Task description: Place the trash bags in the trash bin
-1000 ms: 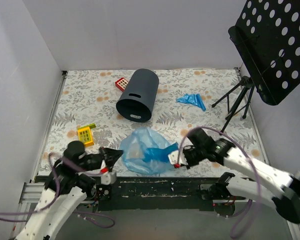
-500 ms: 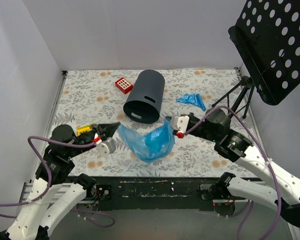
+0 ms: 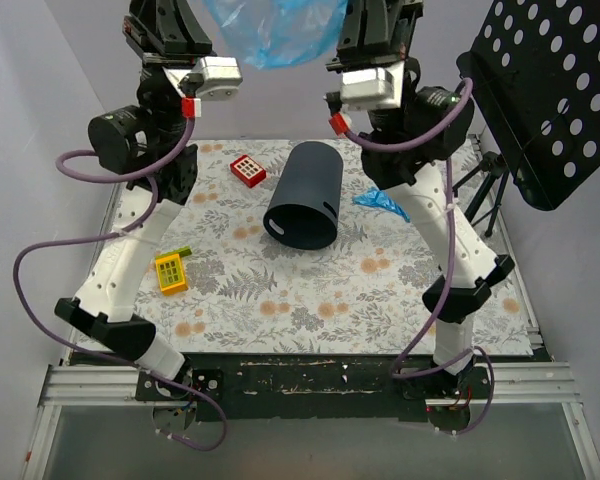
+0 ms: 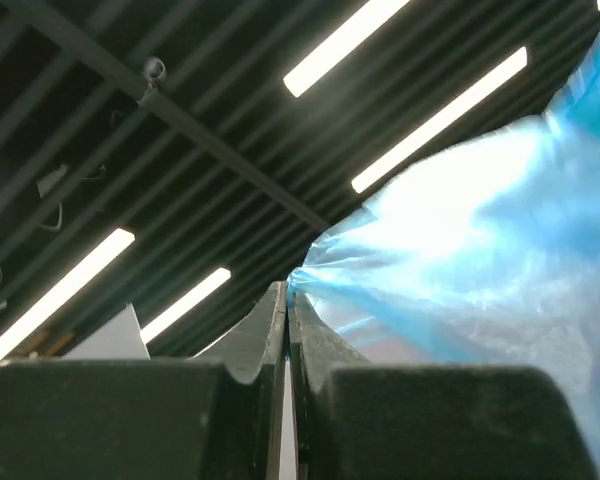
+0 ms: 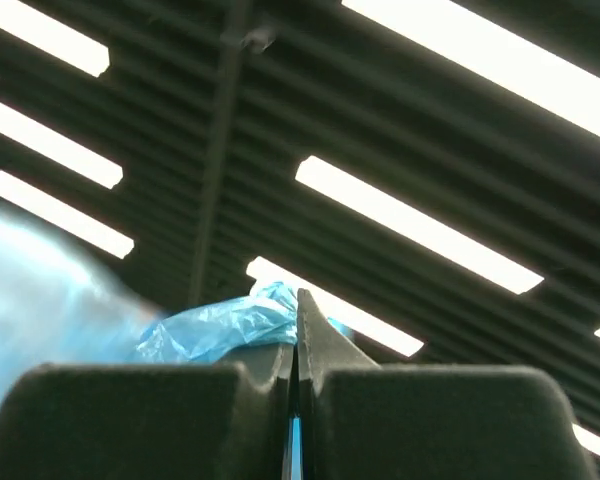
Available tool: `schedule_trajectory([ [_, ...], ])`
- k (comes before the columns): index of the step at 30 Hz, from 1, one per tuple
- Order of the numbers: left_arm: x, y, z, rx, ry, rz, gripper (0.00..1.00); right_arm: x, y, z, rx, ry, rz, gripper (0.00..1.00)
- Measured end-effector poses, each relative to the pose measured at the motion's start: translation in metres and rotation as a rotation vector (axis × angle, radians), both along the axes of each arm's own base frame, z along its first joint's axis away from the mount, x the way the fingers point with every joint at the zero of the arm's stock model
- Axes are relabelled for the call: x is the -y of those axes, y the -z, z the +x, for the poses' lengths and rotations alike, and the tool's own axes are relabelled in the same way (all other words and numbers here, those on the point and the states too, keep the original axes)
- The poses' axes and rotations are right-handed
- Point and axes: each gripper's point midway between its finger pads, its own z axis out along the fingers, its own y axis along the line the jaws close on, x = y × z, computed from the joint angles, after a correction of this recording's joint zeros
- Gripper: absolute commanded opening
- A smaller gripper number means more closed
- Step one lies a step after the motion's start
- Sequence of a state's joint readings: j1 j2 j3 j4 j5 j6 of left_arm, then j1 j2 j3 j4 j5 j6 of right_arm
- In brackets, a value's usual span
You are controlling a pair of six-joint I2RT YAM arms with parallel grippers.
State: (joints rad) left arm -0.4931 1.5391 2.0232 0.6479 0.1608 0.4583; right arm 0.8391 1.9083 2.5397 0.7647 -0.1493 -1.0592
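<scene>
A translucent blue trash bag (image 3: 275,30) hangs stretched between both grippers at the very top of the top view, high above the table. My left gripper (image 4: 288,290) is shut on its left edge, the film (image 4: 480,250) spreading to the right. My right gripper (image 5: 296,295) is shut on the bag's other edge (image 5: 220,325). In the top view both sets of fingertips are cut off by the frame's upper edge. The dark trash bin (image 3: 305,195) lies tilted on the table below, mouth toward the near side. A second, crumpled blue trash bag (image 3: 383,202) lies just right of the bin.
A red-and-white keypad tile (image 3: 247,170) lies left of the bin, and a yellow block (image 3: 170,270) sits nearer on the left. A black perforated music stand (image 3: 550,100) on a tripod (image 3: 485,185) fills the right rear. Both wrist cameras face ceiling lights.
Both arms have swung up from near the table to high above it, carrying the blue bag up between them. The bin has shifted slightly right.
</scene>
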Motion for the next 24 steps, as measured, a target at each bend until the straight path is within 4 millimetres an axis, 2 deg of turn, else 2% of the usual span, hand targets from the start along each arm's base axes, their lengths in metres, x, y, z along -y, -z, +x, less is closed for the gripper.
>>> schedule_trajectory([
  [1,-0.009,0.003,0.004,0.002,-0.028,-0.045,0.00,0.005,0.002,0.009,-0.009,0.042,0.013,0.01],
  [2,-0.011,0.017,0.018,-0.070,-0.035,-0.039,0.00,-0.006,0.015,0.034,-0.096,0.065,-0.073,0.01],
  [3,-0.007,0.043,0.041,-0.205,-0.048,0.034,0.00,-0.017,0.044,0.076,-0.257,0.112,-0.185,0.01],
  [4,0.001,0.089,0.069,-0.391,-0.065,0.153,0.00,-0.021,0.098,0.130,-0.486,0.179,-0.310,0.01],
  [5,0.005,0.149,0.089,-0.592,-0.076,0.260,0.00,-0.019,0.153,0.166,-0.689,0.196,-0.413,0.01],
  [6,0.008,0.219,0.095,-0.794,-0.062,0.371,0.00,-0.017,0.225,0.195,-0.898,0.182,-0.530,0.01],
  [7,0.015,0.300,0.090,-1.010,-0.017,0.492,0.00,-0.014,0.309,0.211,-1.113,0.154,-0.644,0.01],
  [8,0.024,0.376,0.071,-1.214,0.059,0.600,0.00,-0.007,0.405,0.211,-1.345,0.121,-0.762,0.01],
  [9,0.029,0.435,0.046,-1.392,0.134,0.673,0.00,0.005,0.481,0.197,-1.541,0.098,-0.854,0.01],
  [10,0.030,0.482,0.017,-1.559,0.209,0.721,0.00,0.020,0.565,0.167,-1.761,0.056,-0.950,0.01],
  [11,0.028,0.507,-0.010,-1.682,0.267,0.736,0.00,0.036,0.629,0.126,-1.953,0.011,-1.028,0.01],
  [12,0.026,0.515,-0.030,-1.760,0.311,0.718,0.00,0.050,0.668,0.084,-2.094,-0.036,-1.081,0.01],
  [13,0.024,0.510,-0.041,-1.780,0.333,0.683,0.00,0.060,0.682,0.050,-2.163,-0.080,-1.099,0.01],
  [14,0.020,0.495,-0.052,-1.775,0.355,0.619,0.00,0.063,0.671,0.026,-2.148,-0.128,-1.080,0.01],
  [15,0.018,0.479,-0.059,-1.751,0.371,0.568,0.00,0.060,0.641,0.017,-2.060,-0.176,-1.039,0.01],
  [16,0.016,0.466,-0.063,-1.728,0.381,0.530,0.00,0.054,0.607,0.017,-1.953,-0.212,-0.988,0.01],
  [18,0.012,0.442,-0.071,-1.679,0.401,0.447,0.00,0.043,0.512,0.023,-1.698,-0.271,-0.856,0.01],
  [20,0.009,0.432,-0.074,-1.664,0.411,0.386,0.00,0.037,0.432,0.029,-1.516,-0.304,-0.740,0.01],
  [21,0.008,0.431,-0.074,-1.670,0.412,0.365,0.00,0.035,0.408,0.033,-1.466,-0.319,-0.701,0.01],
  [22,0.007,0.432,-0.072,-1.684,0.406,0.333,0.00,0.033,0.396,0.037,-1.448,-0.330,-0.670,0.01],
  [24,0.004,0.433,-0.062,-1.703,0.372,0.273,0.00,0.027,0.395,0.050,-1.478,-0.349,-0.611,0.01],
])
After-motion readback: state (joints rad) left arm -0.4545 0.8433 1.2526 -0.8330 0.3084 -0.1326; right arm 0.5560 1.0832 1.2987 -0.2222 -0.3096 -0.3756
